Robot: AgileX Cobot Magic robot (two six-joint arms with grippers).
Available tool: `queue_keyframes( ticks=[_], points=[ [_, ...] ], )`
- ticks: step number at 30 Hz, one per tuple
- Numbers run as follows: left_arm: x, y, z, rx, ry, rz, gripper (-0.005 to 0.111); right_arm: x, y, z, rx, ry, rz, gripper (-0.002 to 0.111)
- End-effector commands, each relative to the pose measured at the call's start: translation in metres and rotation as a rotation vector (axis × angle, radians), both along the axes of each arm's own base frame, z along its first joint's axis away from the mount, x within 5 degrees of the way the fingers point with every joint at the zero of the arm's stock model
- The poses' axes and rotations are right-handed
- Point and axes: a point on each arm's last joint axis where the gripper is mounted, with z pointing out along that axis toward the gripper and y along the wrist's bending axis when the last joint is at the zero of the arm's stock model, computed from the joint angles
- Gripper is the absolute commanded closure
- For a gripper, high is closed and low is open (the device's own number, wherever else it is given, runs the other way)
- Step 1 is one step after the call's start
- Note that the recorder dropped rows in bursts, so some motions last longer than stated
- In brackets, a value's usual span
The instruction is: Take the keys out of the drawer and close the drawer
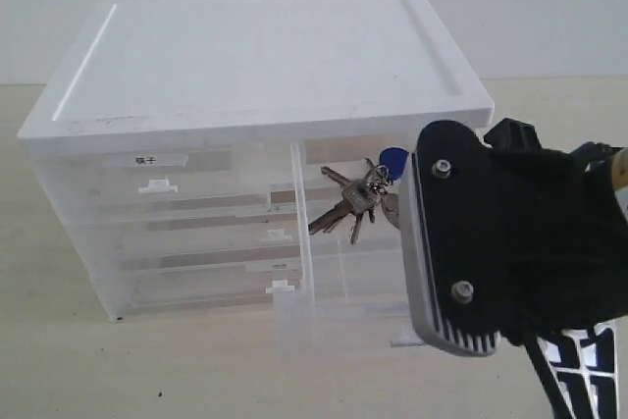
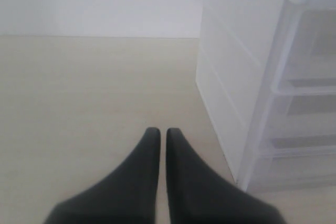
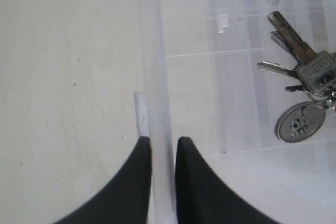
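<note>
The keys (image 1: 355,198) lie inside the drawer (image 1: 301,242), the upper right one of a white plastic cabinet (image 1: 265,56) on the desk (image 1: 147,370). The drawer is pulled well out, and their blue fob (image 1: 392,157) shows at the back. The bulky black right arm (image 1: 510,242) fills the foreground and hides the drawer's front corner. Beside it, the labelled drawer (image 1: 157,159) is pushed in.

From the left wrist, the left pincer (image 2: 163,132) hangs over bare desk (image 2: 94,93) with its fingers nearly together and nothing between them. The cabinet (image 2: 231,77) stands near.

From the right wrist, the right pincer (image 3: 164,141) straddles the drawer's translucent front wall (image 3: 157,51) and pinches it just beside the white tab handle (image 3: 140,113). The keys (image 3: 302,64) and their oval silver tag (image 3: 300,123) rest on the drawer floor, apart from the fingers.
</note>
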Motion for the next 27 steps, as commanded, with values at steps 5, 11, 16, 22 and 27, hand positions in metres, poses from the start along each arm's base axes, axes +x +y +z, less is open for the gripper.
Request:
queue_keyframes(
  ticks=[5,11,16,22,27],
  points=[
    [0.0,0.0,0.002,0.003,-0.012,-0.001,0.102,-0.008,-0.008,-0.006,-0.121,0.051,0.092,0.108],
    [0.0,0.0,0.002,0.003,-0.012,-0.001,0.102,-0.009,-0.012,0.006,-0.053,-0.029,0.077,0.094],
    [0.0,0.0,0.002,0.003,-0.012,-0.001,0.102,-0.004,-0.018,0.01,-0.073,-0.112,0.037,0.089],
    [0.0,0.0,0.002,0.003,-0.012,-0.001,0.102,-0.005,-0.016,0.01,-0.044,-0.086,0.019,0.091],
    [0.0,0.0,0.002,0.003,-0.012,-0.001,0.102,-0.002,-0.01,0.015,0.044,-0.114,-0.01,0.091]
  ],
)
